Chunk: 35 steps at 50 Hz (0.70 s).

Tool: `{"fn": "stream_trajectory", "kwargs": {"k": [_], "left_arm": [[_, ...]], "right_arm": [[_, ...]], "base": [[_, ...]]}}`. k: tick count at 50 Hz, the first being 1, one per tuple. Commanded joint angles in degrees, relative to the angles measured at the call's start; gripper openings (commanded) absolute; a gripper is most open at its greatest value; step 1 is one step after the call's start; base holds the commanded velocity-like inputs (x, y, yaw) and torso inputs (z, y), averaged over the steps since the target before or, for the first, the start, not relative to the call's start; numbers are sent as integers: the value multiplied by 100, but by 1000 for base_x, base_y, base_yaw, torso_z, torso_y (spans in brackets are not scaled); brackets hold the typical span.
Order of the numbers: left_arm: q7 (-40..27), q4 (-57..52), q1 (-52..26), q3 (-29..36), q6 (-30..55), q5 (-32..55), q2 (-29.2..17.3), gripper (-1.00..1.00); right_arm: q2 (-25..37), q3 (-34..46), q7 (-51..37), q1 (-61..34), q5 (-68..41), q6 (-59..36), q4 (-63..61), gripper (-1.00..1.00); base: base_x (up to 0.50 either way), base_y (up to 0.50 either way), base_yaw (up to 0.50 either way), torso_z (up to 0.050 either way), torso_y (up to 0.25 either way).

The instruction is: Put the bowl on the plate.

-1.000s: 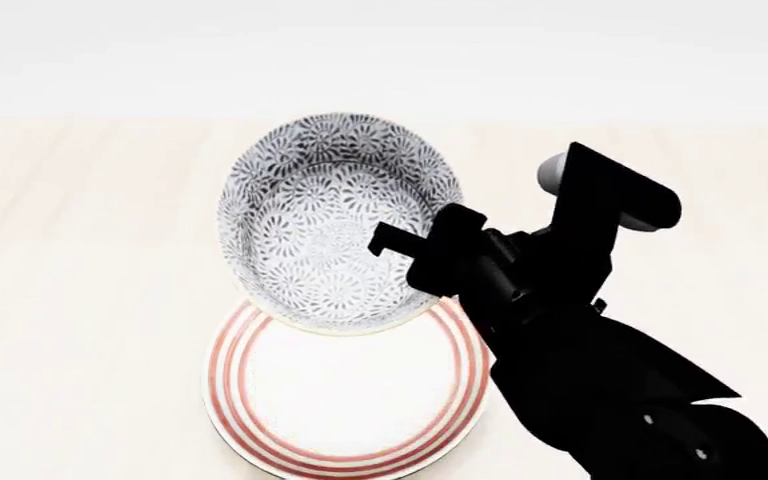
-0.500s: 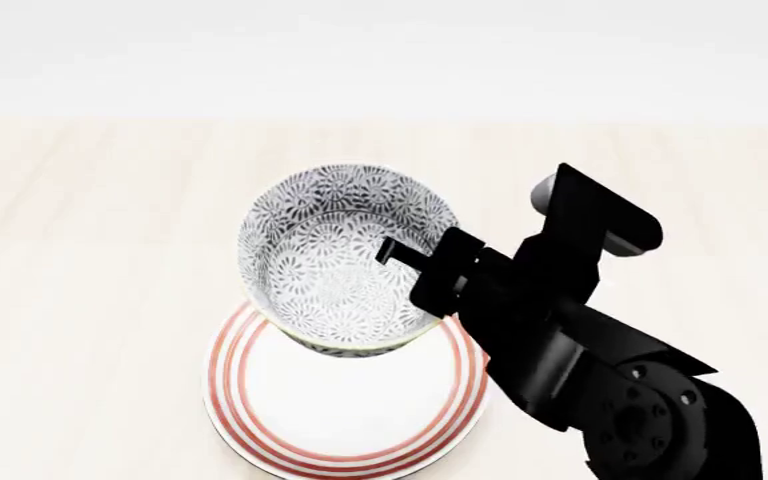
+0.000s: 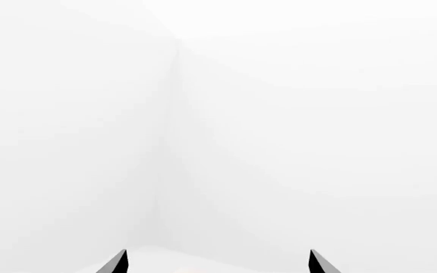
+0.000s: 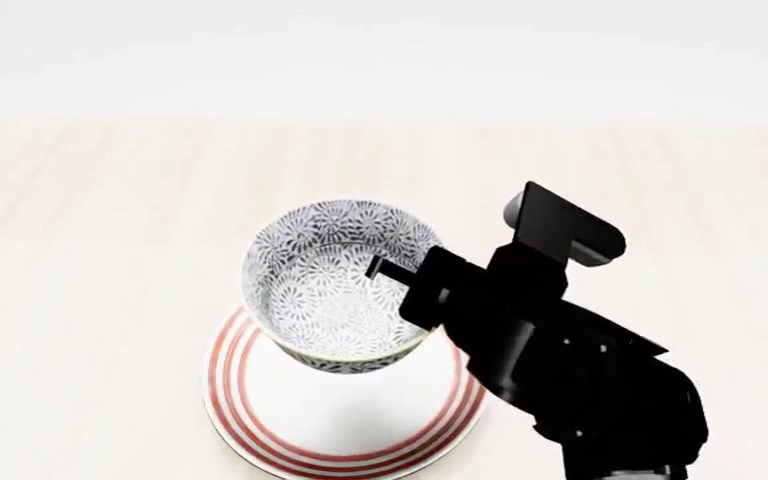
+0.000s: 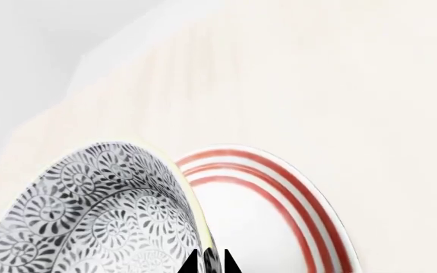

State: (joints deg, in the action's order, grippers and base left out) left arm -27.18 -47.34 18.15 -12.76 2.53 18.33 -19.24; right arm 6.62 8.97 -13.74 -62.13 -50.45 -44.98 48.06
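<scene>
Two dark fingertips of the left gripper (image 3: 217, 264) low in frame, spread wide—nothing held. Head view: right gripper (image 4: 381, 272) pinching the bowl (image 4: 337, 300) rim, hovering over the plate (image 4: 344, 420), frame centre. Right wrist: same clamp. Lowering step—probably needs setting down centred, then release.

My right arm reaches in from the lower right of the head view, wrist angled down and to the left. The right hand (image 4: 387, 272) is clamped on the bowl (image 4: 331, 290) rim. My left hand (image 3: 217, 263) shows only two dark fingertips, spread apart.
</scene>
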Motion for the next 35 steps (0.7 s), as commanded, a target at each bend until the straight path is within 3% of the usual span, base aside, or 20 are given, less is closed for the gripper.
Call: {"fn": "stream_trajectory", "kwargs": {"k": [1, 17, 35], "left_arm": [[-25, -34, 72, -24, -53, 5, -2, 100], [-60, -226, 311, -167, -179, 54, -12, 100], [-125, -300, 333, -199, -180, 80, -45, 100]], "right_arm": [[-193, 264, 675, -357, 319, 605, 1098, -100], [-508, 509, 1341, -807, 669, 1391, 2620, -100], [-570, -27, 1276, -778, 1328, 1507, 2659, -100]], "base": [[0, 0, 0, 0, 0], [0, 0, 0, 0, 1], [0, 0, 0, 0, 0]]}}
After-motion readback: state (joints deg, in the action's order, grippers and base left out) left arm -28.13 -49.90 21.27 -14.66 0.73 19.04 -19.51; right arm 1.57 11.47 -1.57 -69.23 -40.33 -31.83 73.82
